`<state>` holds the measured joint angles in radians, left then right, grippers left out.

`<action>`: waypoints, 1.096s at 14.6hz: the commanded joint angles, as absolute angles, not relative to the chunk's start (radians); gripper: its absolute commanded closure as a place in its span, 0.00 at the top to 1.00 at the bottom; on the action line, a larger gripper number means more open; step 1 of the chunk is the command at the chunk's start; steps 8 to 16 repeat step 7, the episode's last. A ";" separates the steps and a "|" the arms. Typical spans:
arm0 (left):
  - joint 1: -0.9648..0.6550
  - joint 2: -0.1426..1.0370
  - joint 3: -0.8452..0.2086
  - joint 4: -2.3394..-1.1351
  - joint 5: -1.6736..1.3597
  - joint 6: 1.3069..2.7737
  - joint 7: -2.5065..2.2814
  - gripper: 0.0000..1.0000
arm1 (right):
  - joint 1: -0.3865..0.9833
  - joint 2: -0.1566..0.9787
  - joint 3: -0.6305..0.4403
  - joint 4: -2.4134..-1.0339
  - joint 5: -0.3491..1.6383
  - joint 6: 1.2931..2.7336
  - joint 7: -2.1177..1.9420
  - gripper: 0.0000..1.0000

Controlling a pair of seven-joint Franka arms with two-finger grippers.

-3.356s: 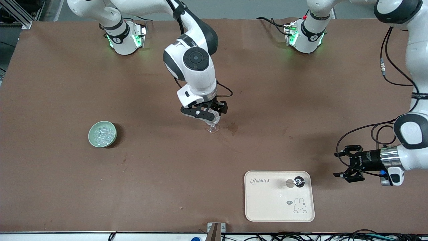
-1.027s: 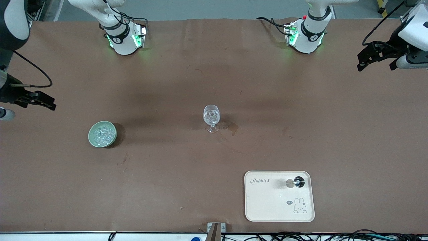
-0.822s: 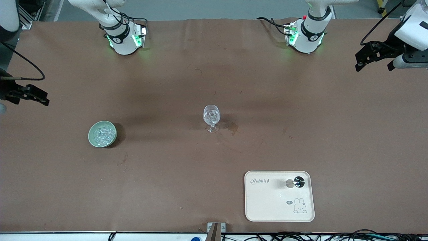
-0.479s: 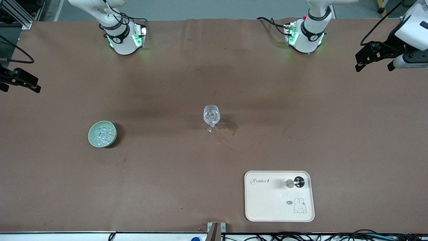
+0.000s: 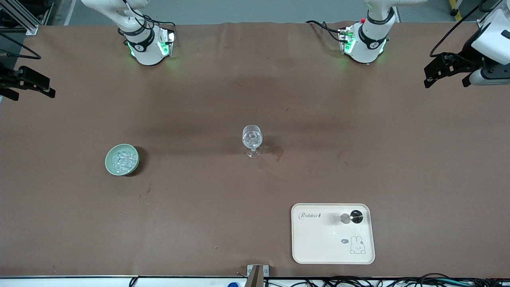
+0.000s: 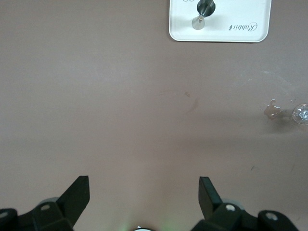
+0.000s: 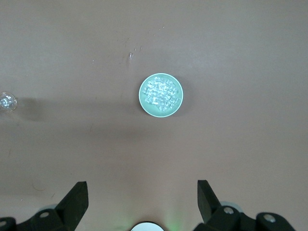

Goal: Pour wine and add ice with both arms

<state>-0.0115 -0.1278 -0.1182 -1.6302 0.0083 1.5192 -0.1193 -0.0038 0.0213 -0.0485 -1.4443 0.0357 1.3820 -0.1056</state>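
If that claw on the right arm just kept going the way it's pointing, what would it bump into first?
Likely bare brown table. The open right gripper points down beside the pale green bowl of clear ice cubes; depth is uncertain.

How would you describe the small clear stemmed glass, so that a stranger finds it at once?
Start from the wide brown table and look at its middle, between the pale green bowl of ice cubes and the cream rabbit tray. There the small clear stemmed glass stands upright, alone. Unlike its neighbours, it is transparent and tall.
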 commanded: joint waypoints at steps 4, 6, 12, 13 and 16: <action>-0.008 -0.120 -0.115 -1.611 0.003 1.519 -0.120 1.00 | -0.017 -0.052 -0.049 -1.578 0.040 1.463 -0.126 0.98; -0.008 -0.120 -0.114 -1.608 0.003 1.519 -0.107 1.00 | -0.017 -0.052 -0.049 -1.583 0.038 1.468 -0.126 0.98; -0.006 -0.120 -0.114 -1.599 0.005 1.517 -0.106 1.00 | -0.017 -0.052 -0.049 -1.586 0.037 1.468 -0.126 0.98; -0.006 -0.120 -0.114 -1.599 0.005 1.517 -0.106 1.00 | -0.017 -0.052 -0.049 -1.586 0.037 1.468 -0.126 0.98; -0.006 -0.120 -0.114 -1.599 0.005 1.517 -0.106 1.00 | -0.017 -0.052 -0.049 -1.586 0.037 1.468 -0.126 0.98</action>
